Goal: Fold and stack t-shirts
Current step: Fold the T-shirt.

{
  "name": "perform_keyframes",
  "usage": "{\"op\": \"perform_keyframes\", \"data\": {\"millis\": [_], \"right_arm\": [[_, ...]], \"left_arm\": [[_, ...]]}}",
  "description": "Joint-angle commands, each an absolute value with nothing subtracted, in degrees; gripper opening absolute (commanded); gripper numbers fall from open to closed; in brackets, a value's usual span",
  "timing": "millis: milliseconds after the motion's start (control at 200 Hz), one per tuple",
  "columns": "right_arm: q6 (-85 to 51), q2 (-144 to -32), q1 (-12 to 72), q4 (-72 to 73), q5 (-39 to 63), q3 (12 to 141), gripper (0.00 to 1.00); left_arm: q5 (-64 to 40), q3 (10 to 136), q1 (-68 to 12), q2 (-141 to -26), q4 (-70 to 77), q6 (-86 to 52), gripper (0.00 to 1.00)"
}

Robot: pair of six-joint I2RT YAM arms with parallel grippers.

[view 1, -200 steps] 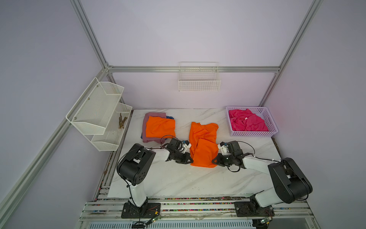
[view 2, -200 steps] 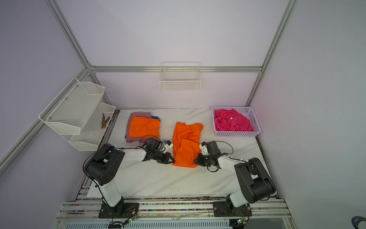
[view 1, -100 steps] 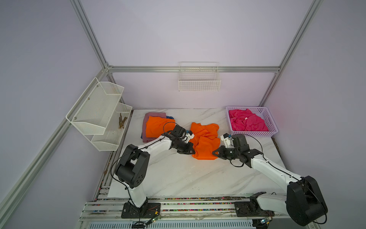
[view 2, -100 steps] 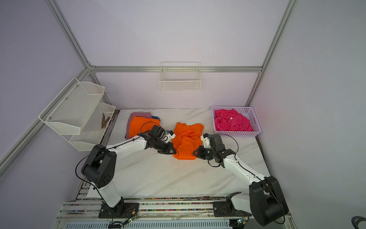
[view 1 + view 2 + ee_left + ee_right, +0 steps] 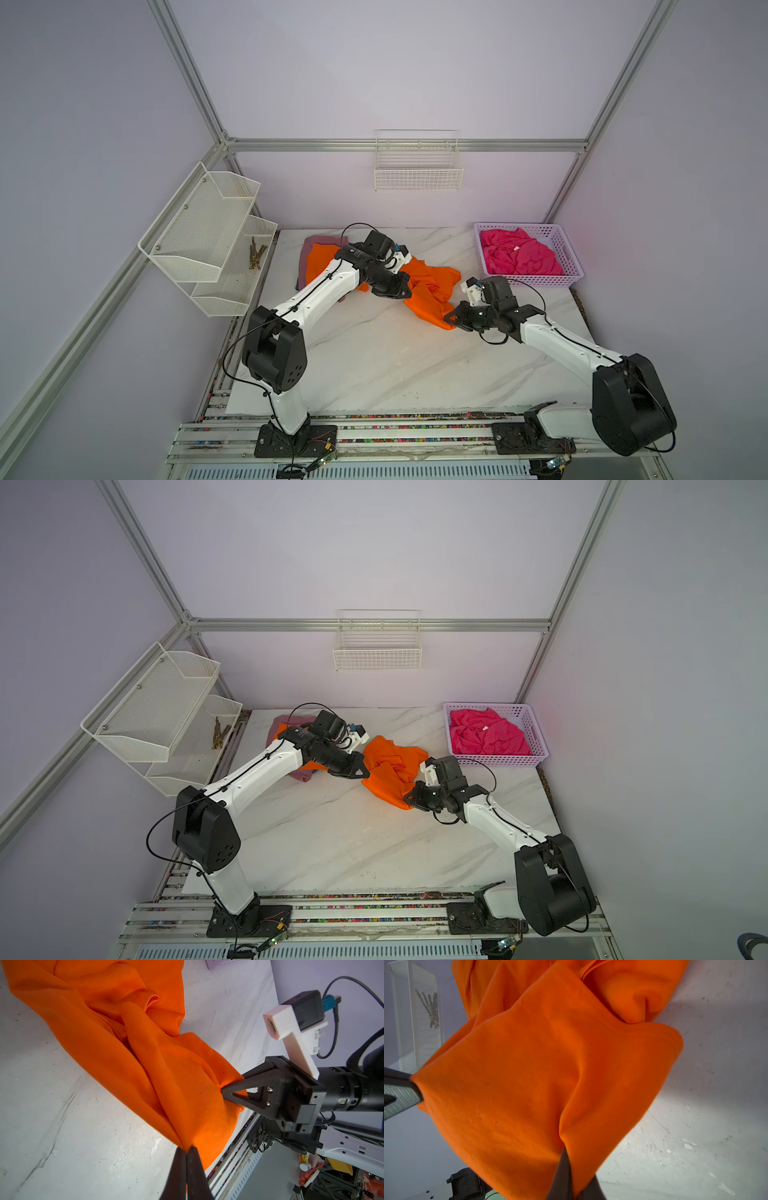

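A bright orange t-shirt (image 5: pixel 432 286) (image 5: pixel 392 766) lies bunched in the middle of the marble table. My left gripper (image 5: pixel 405 293) (image 5: pixel 186 1149) is shut on one corner of its near edge. My right gripper (image 5: pixel 448 320) (image 5: pixel 564 1152) is shut on the other corner, and the edge hangs lifted between them. At the back left a folded orange t-shirt (image 5: pixel 319 266) rests on a mauve-pink t-shirt (image 5: pixel 324 240), partly hidden by my left arm. A crumpled hot pink t-shirt (image 5: pixel 519 257) (image 5: pixel 484 733) fills the basket.
The lavender basket (image 5: pixel 575 270) stands at the back right of the table. A white mesh shelf (image 5: pixel 208 232) juts in from the left wall, and a wire basket (image 5: pixel 417 166) hangs on the back wall.
Both arms have stretched towards the back, carrying the orange shirt's near edge up and over. The shirt, lying long a second ago, is now bunched.
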State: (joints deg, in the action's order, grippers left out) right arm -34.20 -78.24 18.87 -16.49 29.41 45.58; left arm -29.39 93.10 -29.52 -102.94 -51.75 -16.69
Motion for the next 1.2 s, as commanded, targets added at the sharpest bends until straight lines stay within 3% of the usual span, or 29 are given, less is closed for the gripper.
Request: {"op": "perform_keyframes", "data": {"millis": [0, 535, 1195], "right_arm": [[-34.02, -79.21, 18.63, -17.22, 26.28, 49.39, 0.0], [-32.97, -86.61, 15.25, -20.44, 24.69, 59.84, 0.0], [-33.24, -101.77, 11.7, -15.73, 28.08, 70.33, 0.0]], "left_arm": [[-28.78, 96.49, -29.4, -104.54, -54.55, -15.12, 0.0], [-25.58, 112.31, -25.08, -115.06, -60.42, -14.94, 0.0], [-30.76, 128.14, -20.0, -129.39, -58.52, -16.96, 0.01]]}}
